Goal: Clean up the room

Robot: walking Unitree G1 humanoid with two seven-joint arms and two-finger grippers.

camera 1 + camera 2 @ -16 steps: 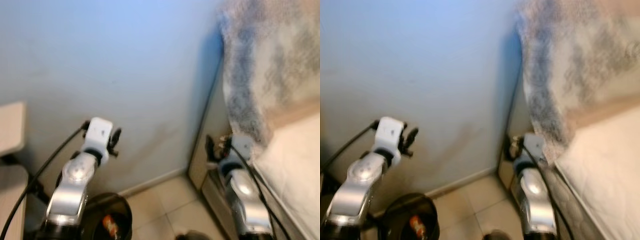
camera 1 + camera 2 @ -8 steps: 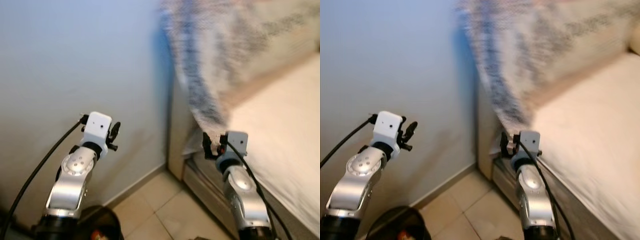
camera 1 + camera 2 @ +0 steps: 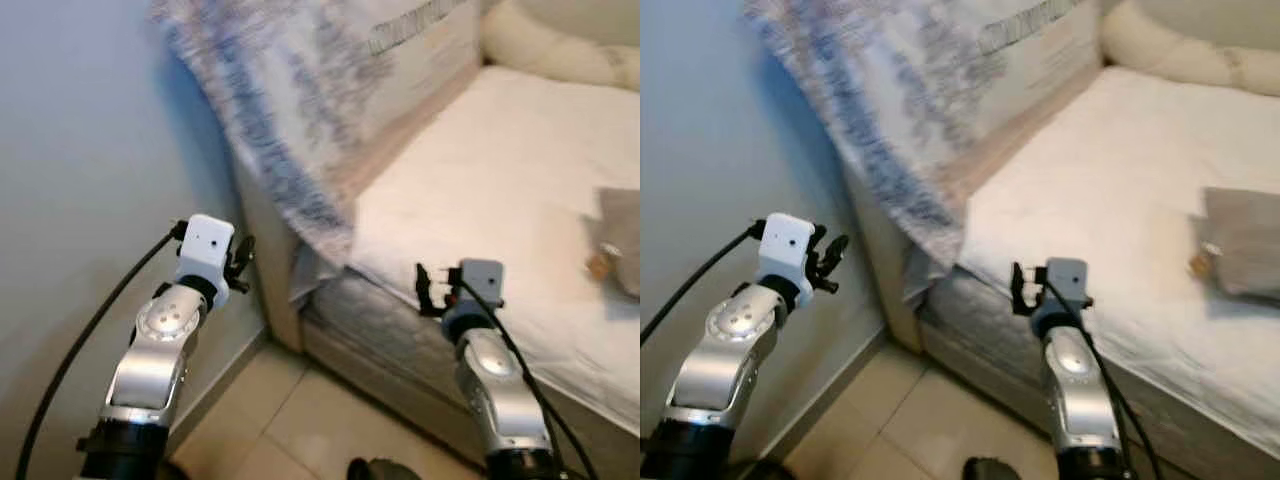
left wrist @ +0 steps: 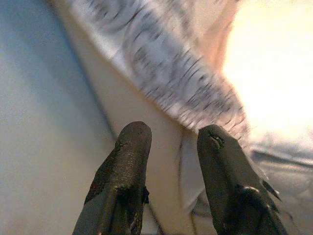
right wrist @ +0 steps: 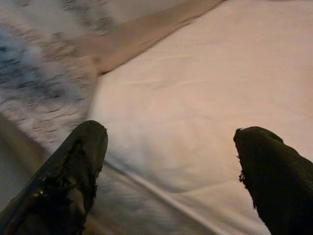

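A bed (image 3: 500, 190) with a white sheet occupies the right side of the scene, its corner close in front of the robot. A grey-and-white patterned blanket (image 3: 300, 100) is bunched at the bed's left end and hangs over the edge toward the pale blue wall (image 3: 90, 150). A small grey pillow (image 3: 1245, 240) lies on the sheet near the right edge, with a small tan item (image 3: 1202, 262) touching its near side; what that item is cannot be told. A cream pillow (image 3: 1180, 50) sits at the far end of the bed.

The left gripper (image 4: 168, 139) is raised beside the wall, fingers slightly parted and holding nothing. The right gripper (image 5: 171, 142) is raised at the bed's near edge, fingers spread wide and empty. Beige tiled floor (image 3: 290, 420) lies below both arms.
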